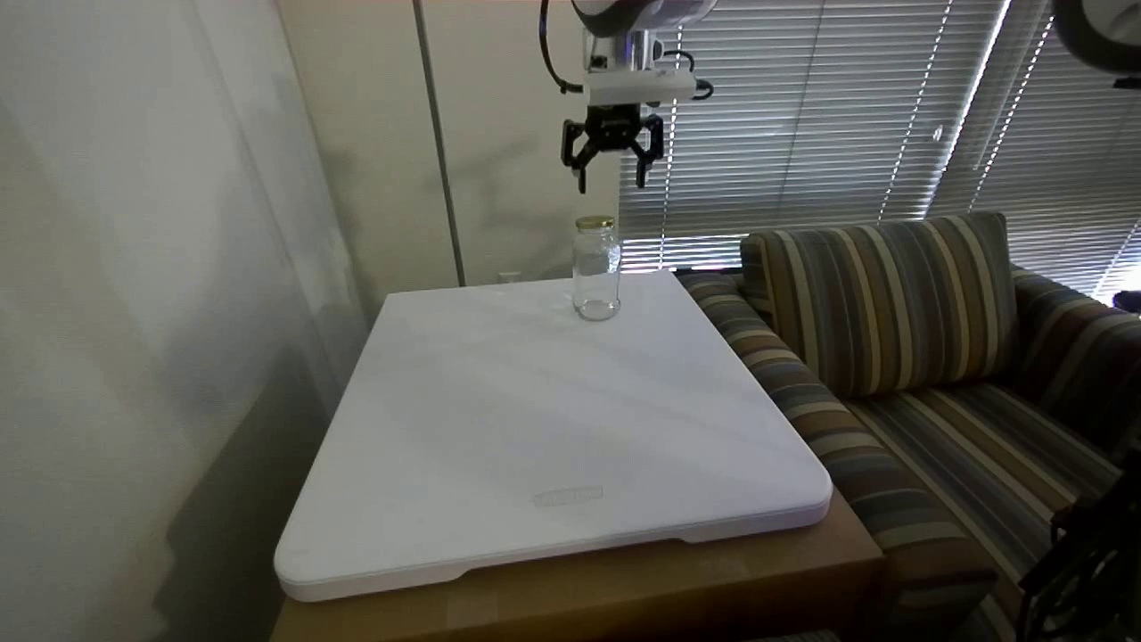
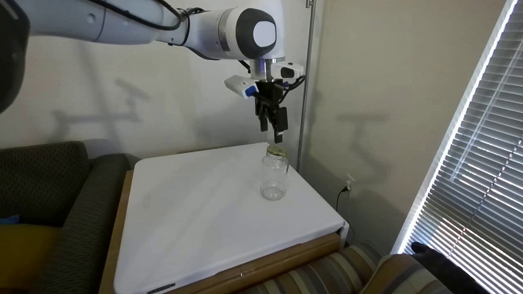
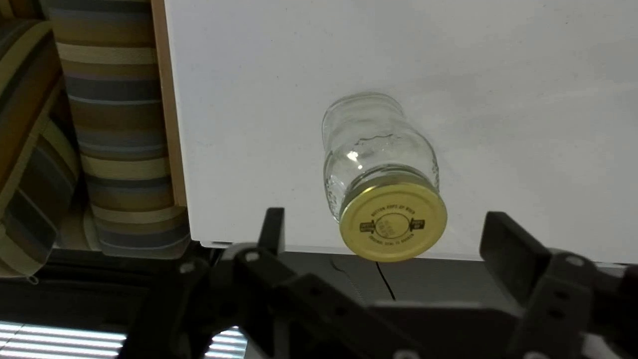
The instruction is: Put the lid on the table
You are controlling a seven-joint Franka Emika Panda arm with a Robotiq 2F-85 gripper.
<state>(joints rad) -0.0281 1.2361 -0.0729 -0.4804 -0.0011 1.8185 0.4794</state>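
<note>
The lid [image 1: 595,222] is a round yellow-gold cap seated on the mouth of a clear glass jar [image 1: 596,276]. The lid also shows in an exterior view [image 2: 276,151] and, with dark printing on its top, in the wrist view [image 3: 393,222]. The jar stands upright on the white table [image 1: 553,401], near one edge. My gripper [image 1: 611,185] is open and empty, pointing down a little above the lid, not touching it. In the wrist view the lid appears between the two spread fingers [image 3: 386,222].
A striped sofa [image 1: 874,312] stands against one side of the table. A dark sofa [image 2: 41,183] stands at another side. A wall [image 1: 178,267] rises close beside the table. Window blinds [image 1: 784,116], a metal pole [image 2: 306,90] and a plugged-in cord [image 2: 346,188] are near the jar's end.
</note>
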